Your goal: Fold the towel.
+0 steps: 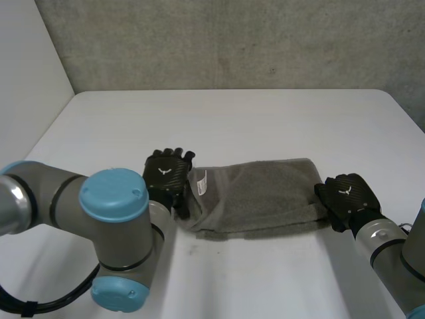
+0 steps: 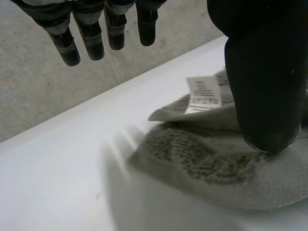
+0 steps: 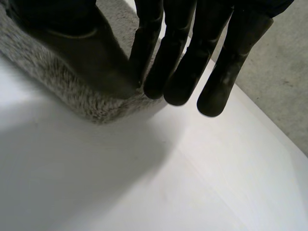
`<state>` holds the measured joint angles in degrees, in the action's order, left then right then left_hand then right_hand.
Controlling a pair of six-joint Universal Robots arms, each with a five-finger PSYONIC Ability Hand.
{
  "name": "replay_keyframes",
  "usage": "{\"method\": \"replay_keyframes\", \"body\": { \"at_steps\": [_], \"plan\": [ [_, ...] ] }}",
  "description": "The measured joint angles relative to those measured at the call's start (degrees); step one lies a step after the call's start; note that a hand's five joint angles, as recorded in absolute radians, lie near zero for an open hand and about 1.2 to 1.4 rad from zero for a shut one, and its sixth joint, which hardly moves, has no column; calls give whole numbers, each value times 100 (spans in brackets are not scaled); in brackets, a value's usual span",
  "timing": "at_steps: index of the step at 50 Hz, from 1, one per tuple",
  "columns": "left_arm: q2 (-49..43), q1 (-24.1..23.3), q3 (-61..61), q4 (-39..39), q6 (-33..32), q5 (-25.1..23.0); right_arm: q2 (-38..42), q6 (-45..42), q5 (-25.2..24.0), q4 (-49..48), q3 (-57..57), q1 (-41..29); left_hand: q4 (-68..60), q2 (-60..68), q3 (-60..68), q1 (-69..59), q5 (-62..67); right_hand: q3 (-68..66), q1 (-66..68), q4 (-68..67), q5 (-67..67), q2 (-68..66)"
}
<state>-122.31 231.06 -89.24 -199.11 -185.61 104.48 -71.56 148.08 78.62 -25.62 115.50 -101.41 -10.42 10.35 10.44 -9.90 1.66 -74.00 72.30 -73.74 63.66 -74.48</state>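
Nearest the camera is the left arm (image 1: 113,199). Its left hand (image 1: 167,174) is at the left end of the grey towel (image 1: 265,196), which lies folded mid-table (image 1: 232,119), its long side parallel to the front edge. This hand's fingers (image 2: 91,38) are straight and spread clear of the cloth, with only the thumb tip resting on it. The right hand (image 1: 346,196) is at the towel's right end, thumb over the corner and fingers curled in towards it, nearly shut at the edge.

The top layer by the label (image 2: 204,94) already lifts. I judge that a one-thumb drag could bunch it, or that a grasp could catch only that layer and open the fold. The label's print is too small to read.
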Motion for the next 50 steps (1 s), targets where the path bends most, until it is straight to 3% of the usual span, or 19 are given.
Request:
{"method": "replay_keyframes", "body": {
  "at_steps": [16,22,29,32,33,36,42,50],
  "plan": [
    [1370,635,-904,10,26,-94,-311,-581,-55,-100,-515,-356,21,-14,-24,0,0,-284,527,-323,412,-233],
    [1986,1004,-1179,12,39,-110,-275,-793,-137,51,-1339,-1340,27,-25,-32,1,0,-284,528,-323,412,-233],
    [2444,1305,-1431,9,199,-120,394,-805,-481,644,-2353,-2349,27,-25,-32,1,0,-267,505,-304,384,-217],
    [2515,1348,-1548,6,303,-131,680,-739,-490,1123,-2683,-2583,27,-25,-32,1,0,2047,-1836,2006,-1921,2145],
    [2523,1353,-1592,4,334,-142,728,-674,-424,1274,-2742,-2610,27,-25,-32,1,0,3201,-2995,3146,-3251,3326],
    [2521,1359,-1681,-1,386,-207,715,-431,-159,1498,-2729,-2537,27,-25,-32,1,0,4802,-4613,4744,-4885,4879],
    [2486,1345,-1761,-5,468,-486,218,264,247,1299,-1974,-1674,27,-25,-31,0,0,4924,-4711,4875,-5075,4953],
    [2458,1305,-1794,-13,841,-840,-438,736,-282,740,-435,-316,31,-30,-32,0,0,4333,-4196,4331,-4252,4426]
  ]
}}
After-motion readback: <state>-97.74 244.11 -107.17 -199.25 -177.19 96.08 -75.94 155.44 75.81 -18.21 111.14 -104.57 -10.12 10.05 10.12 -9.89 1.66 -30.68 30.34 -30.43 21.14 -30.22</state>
